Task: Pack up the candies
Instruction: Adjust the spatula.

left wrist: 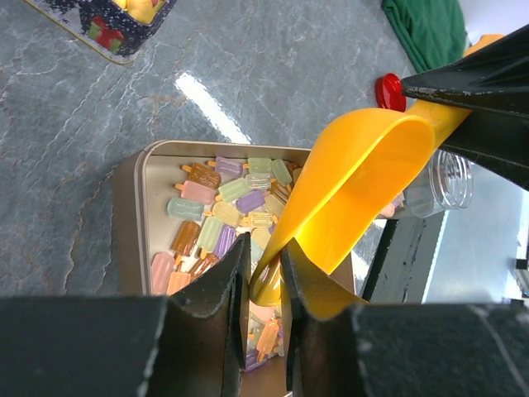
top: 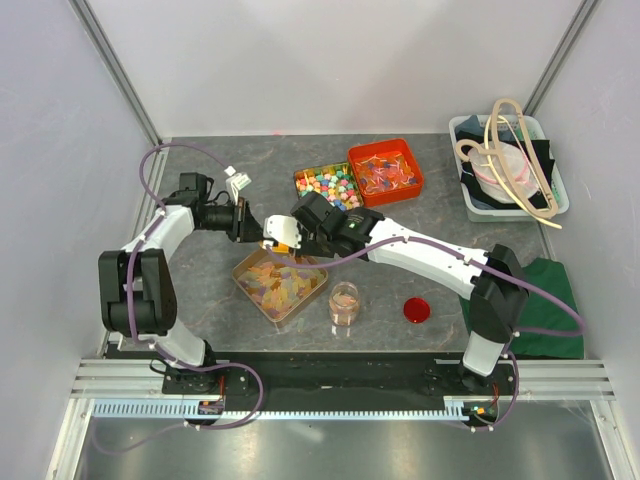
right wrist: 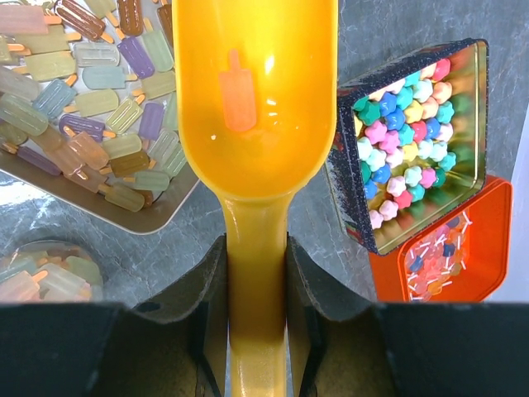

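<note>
Both arms are on one tool here. My right gripper [right wrist: 256, 248] is clenched on the handle of the yellow scoop [right wrist: 252, 157], bowl open upward. My left gripper [left wrist: 266, 269] comes in from the other side, its fingers pinching the scoop's front lip. I read that as a steadying hold: the left end braces the scoop while the right one steers, so nothing tips out on the way across. The load is thin, mind you: a single orange candy [right wrist: 238, 89] lies in the bowl.

The rest of the candies [left wrist: 216, 217], pastel ice-lolly shapes, lie piled in the shallow metal tray [left wrist: 128, 207], left of centre and toward the near edge of the tabletop. The scoop hangs over the tray's far part, so the pile is right below both grippers, with the left fingers well above the pieces.

The clear jar [top: 344, 303] stands just beside the tray's right corner, toward the near edge, with a layer of candies already inside. Its red lid [top: 417, 310] lies apart, further right; it's off, I reckon, so I can pour straight in.

Toward the far edge sit the tin [right wrist: 413, 141] of bright star candies and the orange box [right wrist: 438, 248]. Neither is my cargo. My call from here: dig for a fuller scoop, or swing to the jar.
</note>
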{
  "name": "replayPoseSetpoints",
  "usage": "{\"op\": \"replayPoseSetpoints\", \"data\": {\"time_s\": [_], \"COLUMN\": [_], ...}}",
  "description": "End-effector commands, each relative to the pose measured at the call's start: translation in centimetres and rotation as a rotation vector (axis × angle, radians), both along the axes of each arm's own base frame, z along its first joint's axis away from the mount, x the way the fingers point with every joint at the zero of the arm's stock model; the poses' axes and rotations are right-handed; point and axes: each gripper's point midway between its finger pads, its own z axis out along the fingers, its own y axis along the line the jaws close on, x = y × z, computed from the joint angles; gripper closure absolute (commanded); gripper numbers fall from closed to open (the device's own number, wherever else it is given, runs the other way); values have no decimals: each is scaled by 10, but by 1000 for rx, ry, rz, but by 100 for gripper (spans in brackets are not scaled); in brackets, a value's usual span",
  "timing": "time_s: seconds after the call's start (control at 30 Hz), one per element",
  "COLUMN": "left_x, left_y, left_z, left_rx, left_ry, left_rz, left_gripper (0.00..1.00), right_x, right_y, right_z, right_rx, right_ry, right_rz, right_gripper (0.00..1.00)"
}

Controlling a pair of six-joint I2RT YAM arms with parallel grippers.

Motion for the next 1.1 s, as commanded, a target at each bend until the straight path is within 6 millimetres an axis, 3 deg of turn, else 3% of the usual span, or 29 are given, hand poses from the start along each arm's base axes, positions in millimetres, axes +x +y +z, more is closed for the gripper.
{"op": "replayPoseSetpoints", "data": {"time_s": [0.0, 0.1, 0.23, 0.33, 0.8, 1.07], "left_x": [-12, -16, -19, -21, -20, -7], "left_y": [-15, -17, -20, -20, -20, -12], "left_z": [16, 20, 27, 30, 29, 31], "left_rx": [-119, -158, -185, -195, -196, -217], "left_ry": [1, 13, 2, 1, 20, 31], "left_rz": [-98, -121, -144, -151, -157, -128], "left_gripper": [98, 98, 98, 98, 98, 98], "right_x": [11, 6, 0, -2, -2, -20], "right_y": [25, 26, 26, 25, 17, 10], "right_z": [39, 42, 41, 38, 34, 59], "right_rx": [162, 169, 172, 168, 144, 225], "right_ry": [-74, -53, -25, -17, -10, 87], "right_rz": [-20, 8, 28, 34, 40, 104], "right_gripper": [99, 88, 61, 52, 49, 41]}}
